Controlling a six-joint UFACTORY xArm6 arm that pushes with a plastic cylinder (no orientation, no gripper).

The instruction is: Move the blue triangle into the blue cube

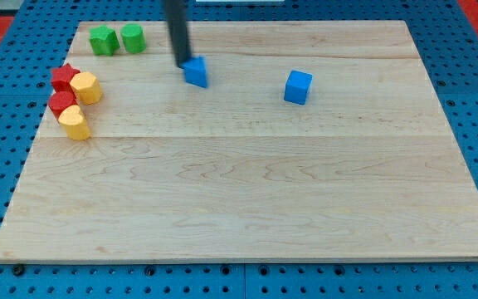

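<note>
- My tip is seen touching the upper-left edge of the blue triangle, a smooth wedge.
- No jaws are carried: only a straight dark rod.
- The blue cube is set well apart toward the view's right on the pale grained wooden board.

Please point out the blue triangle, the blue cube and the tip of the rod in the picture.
blue triangle [196, 72]: camera view, on its front face.
blue cube [298, 87]: camera view, on its front face.
my tip [182, 63]: camera view, the rod's very end, at the triangle's left edge.
</note>
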